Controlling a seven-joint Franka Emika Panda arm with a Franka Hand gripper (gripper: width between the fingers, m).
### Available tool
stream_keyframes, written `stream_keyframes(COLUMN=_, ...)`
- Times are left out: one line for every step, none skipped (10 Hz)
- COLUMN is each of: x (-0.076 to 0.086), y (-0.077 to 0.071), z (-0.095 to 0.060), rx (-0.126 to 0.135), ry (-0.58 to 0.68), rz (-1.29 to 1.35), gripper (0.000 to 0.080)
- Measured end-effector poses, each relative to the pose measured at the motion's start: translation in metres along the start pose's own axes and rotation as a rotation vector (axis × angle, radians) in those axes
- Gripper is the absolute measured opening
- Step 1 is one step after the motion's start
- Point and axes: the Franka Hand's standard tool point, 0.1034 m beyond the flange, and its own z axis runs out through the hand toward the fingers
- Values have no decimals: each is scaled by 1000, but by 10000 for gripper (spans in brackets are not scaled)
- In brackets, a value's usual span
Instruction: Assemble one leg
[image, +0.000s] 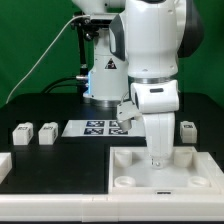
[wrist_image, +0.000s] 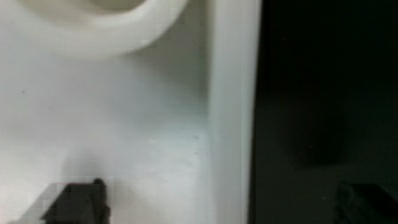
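Three legs show in the exterior view: two small white blocks (image: 22, 131) (image: 46, 132) stand at the exterior view's left, and one (image: 186, 130) stands at the right, behind the panel. The large white square panel (image: 130, 170) with corner sockets lies flat at the front. My gripper (image: 157, 158) points straight down at the panel's far edge. In the wrist view my gripper (wrist_image: 221, 203) is open and empty. One dark fingertip (wrist_image: 75, 200) is over the white panel (wrist_image: 125, 120), the other over the black table. A round socket (wrist_image: 125, 15) shows close by.
The marker board (image: 92, 127) lies behind the panel, left of the arm. A white piece (image: 3, 165) shows at the exterior view's left edge. The robot base (image: 105, 75) stands at the back with a cable beside it.
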Motion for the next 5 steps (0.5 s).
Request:
stream_keyframes(x=0, y=0, z=0, rx=-1, ry=0, rz=0, gripper=647)
stream_keyframes(x=0, y=1, z=-2, rx=-3, ry=0, rz=1, gripper=647)
stream_keyframes(x=1, y=2, z=-7, rx=-11, ry=-3, rz=12, gripper=649)
stream_keyframes(x=5, y=0, z=-18, rx=-24, ry=-8, rz=40, gripper=649)
stream_keyframes(x=9, y=-3, z=-32, rx=-40, ry=-15, rz=72, gripper=649)
